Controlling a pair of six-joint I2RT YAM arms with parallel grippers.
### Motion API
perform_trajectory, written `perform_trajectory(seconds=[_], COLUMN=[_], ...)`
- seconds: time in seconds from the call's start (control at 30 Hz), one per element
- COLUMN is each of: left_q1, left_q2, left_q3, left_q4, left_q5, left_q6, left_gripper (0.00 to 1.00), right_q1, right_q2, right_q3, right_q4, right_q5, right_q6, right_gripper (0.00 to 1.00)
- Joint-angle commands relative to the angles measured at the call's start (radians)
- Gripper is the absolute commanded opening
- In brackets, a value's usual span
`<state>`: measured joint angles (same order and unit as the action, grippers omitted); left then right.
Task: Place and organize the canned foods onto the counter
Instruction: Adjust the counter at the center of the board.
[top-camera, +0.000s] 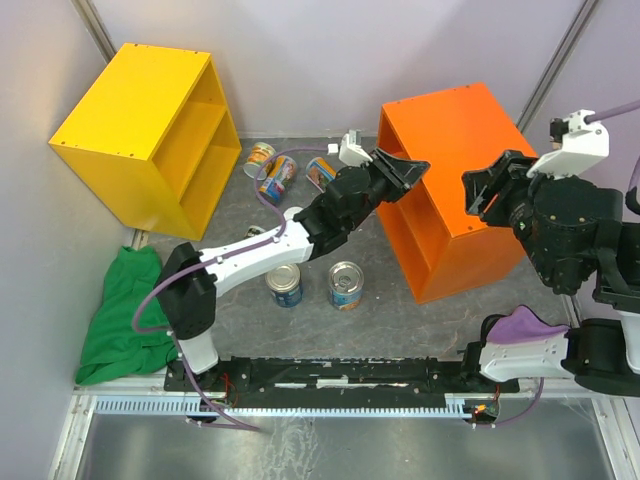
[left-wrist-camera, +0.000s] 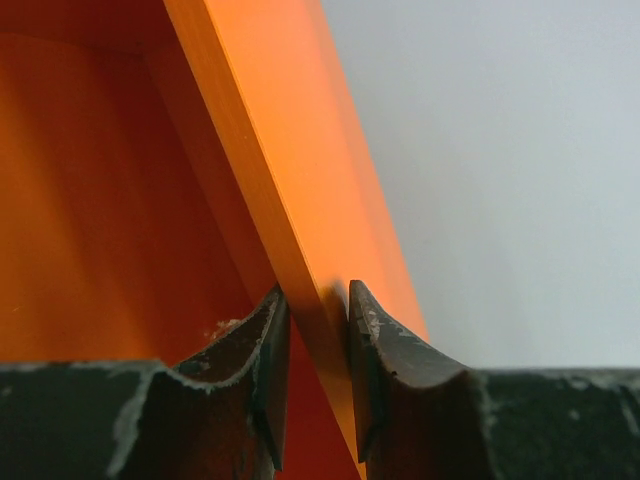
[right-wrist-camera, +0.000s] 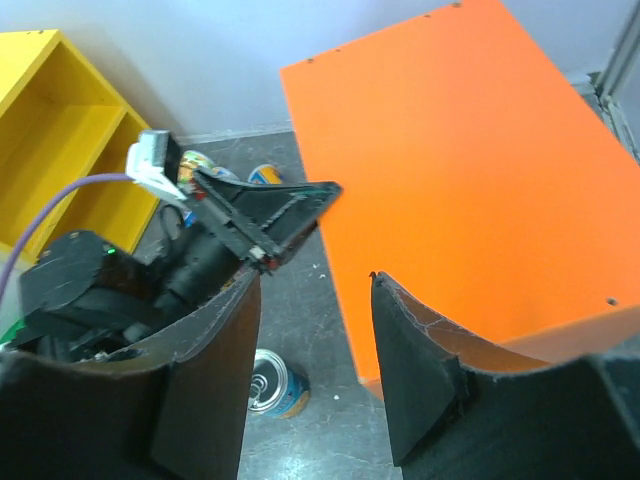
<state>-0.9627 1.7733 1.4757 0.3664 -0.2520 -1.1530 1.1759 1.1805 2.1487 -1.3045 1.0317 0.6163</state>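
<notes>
So, far L: green cloth (top-camera: 125, 315) is lying bunched at the table (top-camera: 400, 320) edge. The yellow cabinet (top-camera: 130, 110) is sitting behind it, w/ its shelved open side facing R.

Next, the canned foods (top-camera: 346, 285) are all sitting on the grey tabletop, none on the counter (top-camera: 460, 140). Three colourful cans (top-camera: 277, 180) are lying tipped in a cluster just R of the yellow cabinet, betw. it and the orange box. Nearer the arm bases, two blue-labelled tins (top-camera: 285, 285) are standing upright side by side, silver tops up, near but not touching. One more can (top-camera: 257, 232) is peeking out from behind the L arm (top-camera: 250, 255); can't tell which kind.

L arm is reaching diagonally over the cans toward the counter, i.e. the orange box, which is sitting R of centre, well apart from the yellow one. L gripper (left-wrist-camera: 315, 300) is clamping the edge of an orange panel on the box's L side. Its wrist cam is showing one finger inside the box and the other outside, both pressing on the panel.

Further R, R gripper (right-wrist-camera: 313, 290) is hanging by the counter's R edge. Its fingers are standing apart w/ nothing betw. them; only floor, one tin and part of the orange box are showing through the gap.
</notes>
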Motion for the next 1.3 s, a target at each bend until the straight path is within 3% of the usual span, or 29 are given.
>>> perform_trajectory(seconds=[0.0,0.33,0.67,1.27], left_q1=[0.002,0.001,0.052,0.111], left_q2=[-0.117,-0.156,-0.088,-0.044], left_q3=[-0.048,-0.156,-0.134,-0.112], left_q4=[0.029,-0.004,-0.014,-0.032], left_q5=[-0.227,-0.311,-0.122,-0.028], left_q6=[0.13,0.096,0.015,-0.009], left_gripper=[0.03,0.03,0.03,0.03], right_q1=[-0.004,-0.004,-0.004,-0.005], right_q2=[-0.027,-0.08,-0.11,-0.145], right_q3=[-0.042,-0.175,-0.246,-0.484], right_q4=[-0.1,-0.275,-0.456,-0.443], right_q5=[0.076,0.04,0.021,0.005], right_q6=[0.14,0.368,0.564,0.693], right_gripper=[0.56,0.58,0.59,0.54])
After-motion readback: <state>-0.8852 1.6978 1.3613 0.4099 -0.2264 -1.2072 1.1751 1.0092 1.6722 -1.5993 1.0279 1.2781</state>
